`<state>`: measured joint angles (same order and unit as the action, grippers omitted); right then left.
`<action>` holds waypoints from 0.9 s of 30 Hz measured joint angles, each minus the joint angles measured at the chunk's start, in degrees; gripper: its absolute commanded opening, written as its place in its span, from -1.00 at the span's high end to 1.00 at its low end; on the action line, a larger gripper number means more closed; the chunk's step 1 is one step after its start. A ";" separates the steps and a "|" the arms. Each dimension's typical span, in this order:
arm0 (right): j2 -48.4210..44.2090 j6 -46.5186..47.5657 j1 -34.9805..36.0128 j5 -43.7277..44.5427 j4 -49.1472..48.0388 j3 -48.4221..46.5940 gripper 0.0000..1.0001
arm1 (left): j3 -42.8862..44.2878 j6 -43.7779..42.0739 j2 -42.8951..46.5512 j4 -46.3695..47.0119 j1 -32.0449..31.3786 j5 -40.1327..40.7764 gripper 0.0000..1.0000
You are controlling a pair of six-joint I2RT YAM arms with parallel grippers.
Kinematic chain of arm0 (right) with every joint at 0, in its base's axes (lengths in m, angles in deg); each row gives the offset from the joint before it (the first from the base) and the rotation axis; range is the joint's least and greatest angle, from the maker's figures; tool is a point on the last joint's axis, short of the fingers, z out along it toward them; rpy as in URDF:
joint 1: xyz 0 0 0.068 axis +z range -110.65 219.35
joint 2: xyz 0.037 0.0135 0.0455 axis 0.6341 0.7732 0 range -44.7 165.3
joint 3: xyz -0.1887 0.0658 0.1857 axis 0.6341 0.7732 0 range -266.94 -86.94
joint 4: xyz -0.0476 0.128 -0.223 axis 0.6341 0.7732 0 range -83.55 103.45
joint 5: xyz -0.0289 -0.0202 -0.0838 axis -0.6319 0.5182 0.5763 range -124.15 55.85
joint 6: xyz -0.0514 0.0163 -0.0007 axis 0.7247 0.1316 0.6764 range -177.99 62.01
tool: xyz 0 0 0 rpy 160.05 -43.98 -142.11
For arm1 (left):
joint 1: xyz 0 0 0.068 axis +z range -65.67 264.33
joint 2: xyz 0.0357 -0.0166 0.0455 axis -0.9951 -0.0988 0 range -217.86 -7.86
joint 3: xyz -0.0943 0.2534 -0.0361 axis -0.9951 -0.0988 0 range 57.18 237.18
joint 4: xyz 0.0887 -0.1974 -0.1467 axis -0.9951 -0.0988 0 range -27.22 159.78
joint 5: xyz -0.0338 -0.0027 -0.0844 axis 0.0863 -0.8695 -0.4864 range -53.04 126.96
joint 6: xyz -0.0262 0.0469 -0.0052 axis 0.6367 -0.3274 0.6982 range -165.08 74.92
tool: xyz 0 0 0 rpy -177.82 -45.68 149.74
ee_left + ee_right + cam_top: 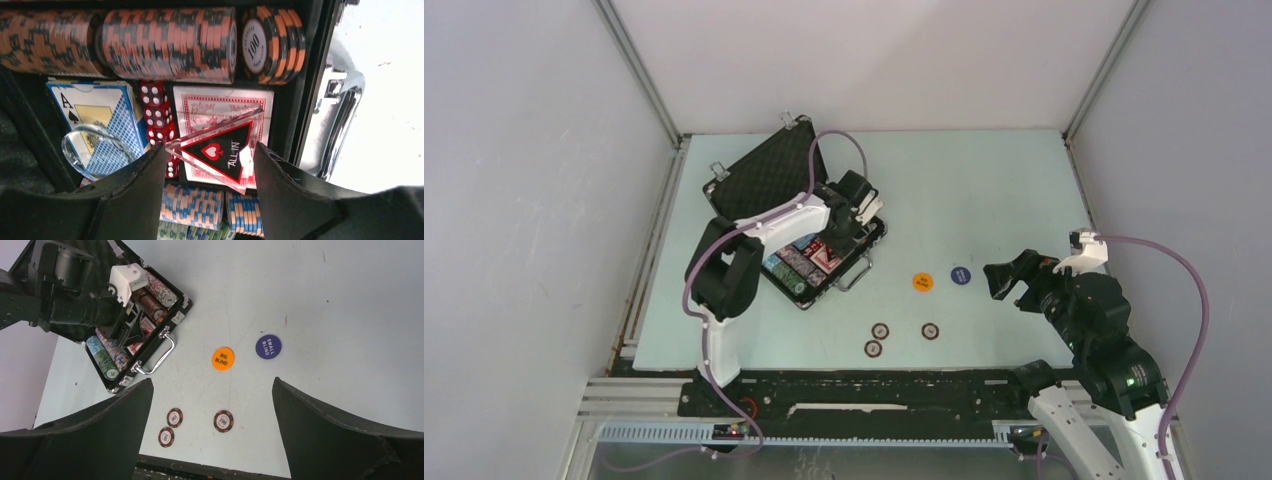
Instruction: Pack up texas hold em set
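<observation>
The black briefcase (759, 180) lies open at the back left, with chip rows (165, 42), a blue deck (95, 115), a red deck (210, 107) and red dice (157, 112) inside. My left gripper (839, 240) hangs over the case. In the left wrist view the gripper (210, 160) is shut on the clear triangular "ALL IN" marker (222, 150), just above the red deck. My right gripper (1009, 280) is open and empty above the table. An orange "BIG BLIND" button (222, 359) and a blue "SMALL BLIND" button (268, 346) lie ahead of it.
Three loose "100" chips (174, 417), (166, 436), (223, 420) lie on the table near the front edge. The case's silver handle (150, 357) points toward the table's middle. A clear round disc (87, 150) rests on the blue deck. Walls enclose the table.
</observation>
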<state>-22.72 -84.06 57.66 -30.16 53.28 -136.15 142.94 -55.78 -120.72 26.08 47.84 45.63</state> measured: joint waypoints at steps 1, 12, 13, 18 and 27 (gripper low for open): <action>0.00 0.00 0.00 -0.02 0.00 0.00 -0.99 | 0.31 -0.04 -0.33 0.15 0.04 0.04 -0.08; 0.00 0.02 0.00 -0.02 0.00 0.00 -0.99 | 2.38 -0.11 -2.40 1.11 0.20 0.17 -0.03; 0.00 0.02 0.07 -0.02 0.00 0.00 -0.99 | 2.38 0.02 -2.40 1.09 0.22 0.17 -0.02; 0.11 0.02 0.07 -0.07 0.00 0.00 -0.99 | 1.92 0.04 -1.07 1.25 0.55 0.20 -0.03; 0.26 0.09 0.17 -0.44 0.00 0.00 -0.99 | 1.55 -3.41 2.75 1.88 5.22 -0.28 -0.07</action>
<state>-22.46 -83.97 57.83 -30.60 53.28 -136.15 144.49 -59.19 -117.96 27.95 53.07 45.34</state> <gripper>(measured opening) 0.993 0.645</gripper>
